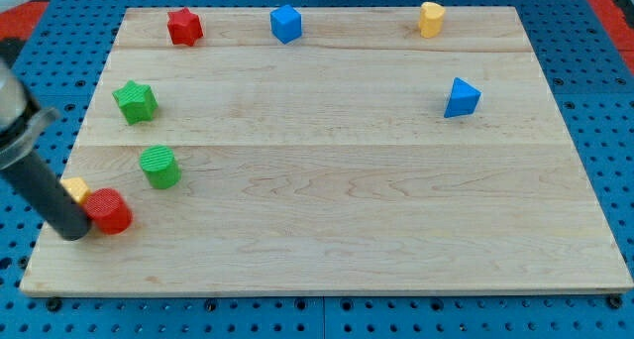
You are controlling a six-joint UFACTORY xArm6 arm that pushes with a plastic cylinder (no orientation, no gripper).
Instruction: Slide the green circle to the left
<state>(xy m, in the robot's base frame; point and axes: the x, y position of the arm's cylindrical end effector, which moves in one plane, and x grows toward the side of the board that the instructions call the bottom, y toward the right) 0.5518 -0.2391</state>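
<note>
Slanting in from the view's left, my tip (73, 230) apparently touches the red round block (109, 211); the green round block (158, 167) sits near above-right; bare rod, nothing pinched.

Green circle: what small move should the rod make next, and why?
Probably swing my tip up and round to the view's right of the green circle. The tip sits below-left of it, against the red block, so it cannot push the circle left from there.
</note>
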